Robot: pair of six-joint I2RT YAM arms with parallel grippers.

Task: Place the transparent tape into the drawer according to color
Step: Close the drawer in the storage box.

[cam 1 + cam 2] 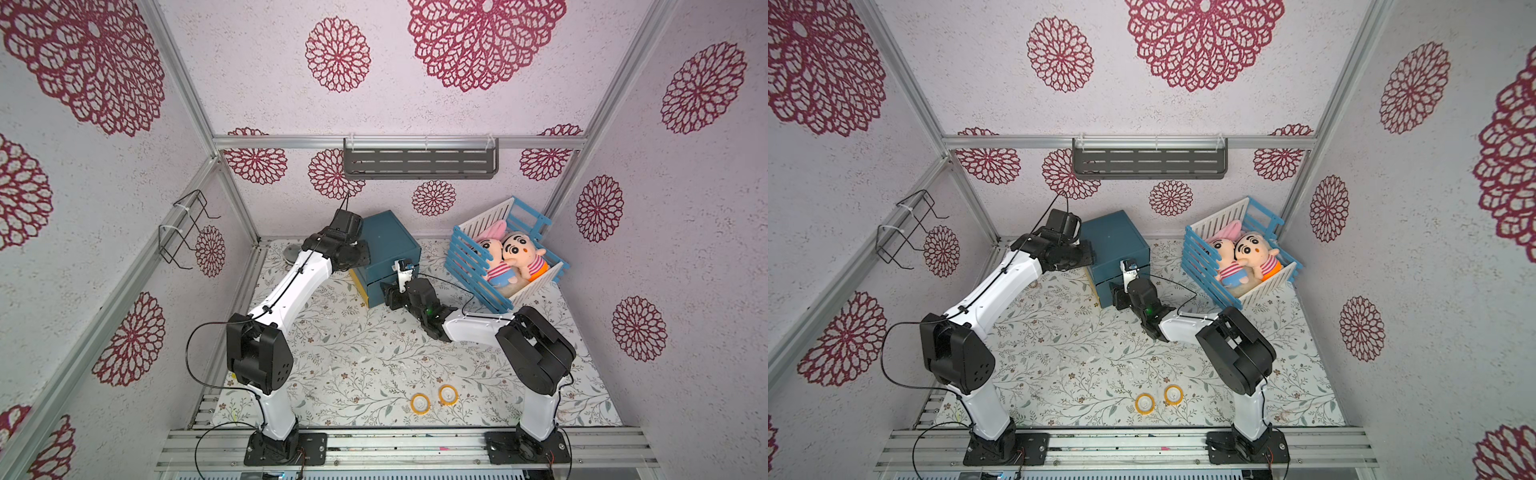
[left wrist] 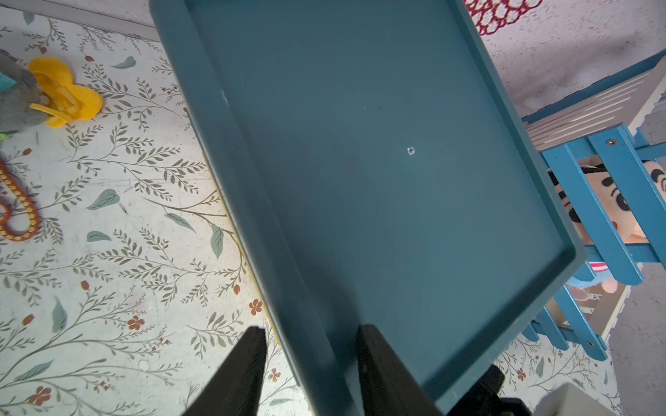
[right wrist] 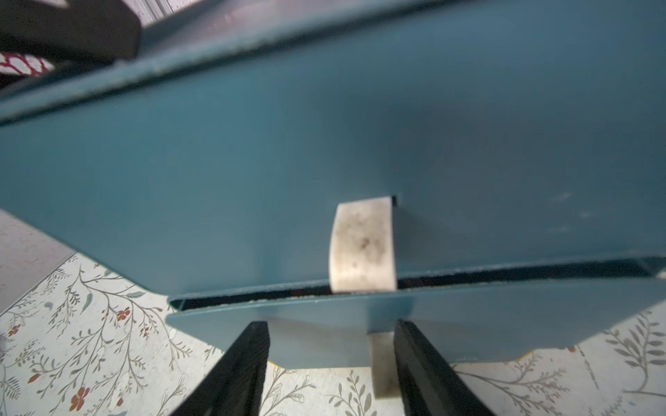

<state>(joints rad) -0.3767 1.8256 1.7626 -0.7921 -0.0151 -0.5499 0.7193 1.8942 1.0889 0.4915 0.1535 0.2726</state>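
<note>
Right wrist view: my right fingers (image 3: pixel 245 367) stand wide and hold nothing. The whitish pull tab (image 3: pixel 382 363) of the lower drawer (image 3: pixel 468 324) is between them, just beside one finger and clear of the other. That drawer's front sits slightly out from the cabinet (image 3: pixel 252 162), and the tab (image 3: pixel 362 245) of the drawer above hangs over the dark gap.

Left wrist view: my left fingers (image 2: pixel 247 371) straddle the cabinet's top rim (image 2: pixel 306 342), one over the surface (image 2: pixel 108 288), one over the recessed top. I cannot tell whether they pinch it.

In a top view two yellow-orange tape rolls (image 1: pixel 420 404) (image 1: pixel 447 394) lie flat, just beside each other, near the surface's front edge, well apart from the cabinet. A crate (image 1: pixel 465 266) of plush dolls sits beside the cabinet.
</note>
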